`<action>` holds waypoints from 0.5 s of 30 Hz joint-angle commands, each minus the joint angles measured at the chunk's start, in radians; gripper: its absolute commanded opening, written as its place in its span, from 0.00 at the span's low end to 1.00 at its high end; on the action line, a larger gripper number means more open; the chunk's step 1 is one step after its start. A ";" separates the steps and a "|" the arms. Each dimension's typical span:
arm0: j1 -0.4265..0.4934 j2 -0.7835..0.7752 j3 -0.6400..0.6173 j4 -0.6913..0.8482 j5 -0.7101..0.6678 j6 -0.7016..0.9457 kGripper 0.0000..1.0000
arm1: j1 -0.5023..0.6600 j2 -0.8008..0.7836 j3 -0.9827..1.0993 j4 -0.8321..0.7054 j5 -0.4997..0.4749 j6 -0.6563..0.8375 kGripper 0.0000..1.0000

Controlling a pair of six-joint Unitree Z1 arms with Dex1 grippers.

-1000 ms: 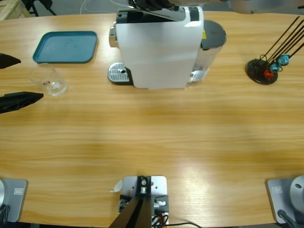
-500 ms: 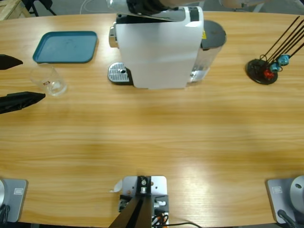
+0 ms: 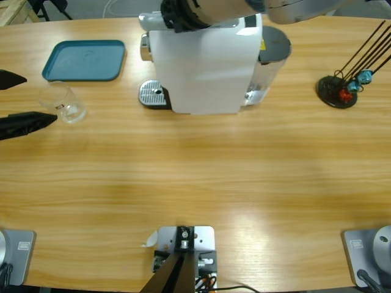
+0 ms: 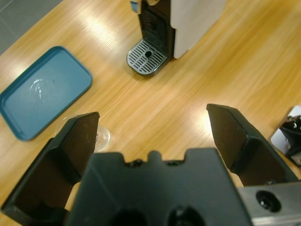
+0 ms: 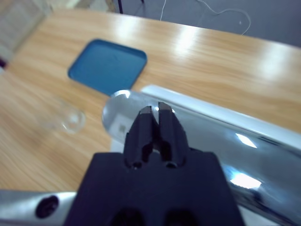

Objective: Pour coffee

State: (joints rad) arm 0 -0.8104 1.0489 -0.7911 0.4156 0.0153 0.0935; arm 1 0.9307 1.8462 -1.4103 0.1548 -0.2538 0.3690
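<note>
**A:** How far along am I with the pour?

**B:** Hardly begun, I judge. The white coffee machine (image 3: 204, 61) stands at the far middle of the wooden table (image 3: 201, 177), its drip grate (image 3: 153, 94) bare with no cup under the spout. The teal tray (image 3: 84, 60) lies empty to one side, and the clear glass beaker (image 3: 64, 104) stands just in front of it, well apart from the grate. I can't make out any coffee anywhere, not in the beaker and not at the spout.

**A:** And my grippers?

**B:** My left gripper (image 4: 153, 136) is spread wide and empty, near the beaker, one jaw close beside it. My right gripper (image 5: 155, 123) is pinched closed on nothing, poised over the machine's silver lever (image 5: 197, 125).

**A:** What does each view add?

**B:** The high view alone shows the black stand with capsules (image 3: 342, 90). The left wrist view shows the beaker's rim beside my jaw; the right wrist view shows the lever close up, partly hidden from above under my arm.
</note>
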 commanded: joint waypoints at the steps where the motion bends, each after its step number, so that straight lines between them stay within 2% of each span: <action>1: 0.005 -0.002 0.015 -0.004 0.144 -0.058 1.00 | 0.022 -0.203 0.047 0.137 -0.043 -0.220 1.00; 6: 0.005 -0.056 0.023 -0.003 0.318 -0.166 1.00 | 0.022 -0.429 0.067 0.256 -0.020 -0.231 1.00; 10: 0.005 -0.062 0.045 0.000 0.340 -0.247 1.00 | 0.022 -0.564 0.232 0.306 0.007 -0.205 1.00; 12: 0.005 -0.036 0.070 0.015 0.341 -0.392 1.00 | 0.022 -0.632 0.324 0.316 0.035 -0.171 1.00; 15: 0.005 0.010 0.127 0.013 0.364 -0.516 1.00 | 0.022 -0.698 0.413 0.324 0.094 -0.134 1.00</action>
State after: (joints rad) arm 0 -0.8101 1.0146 -0.7766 0.4161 0.3385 -0.1873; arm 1 0.9427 1.3247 -1.2071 0.4403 -0.2509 0.1662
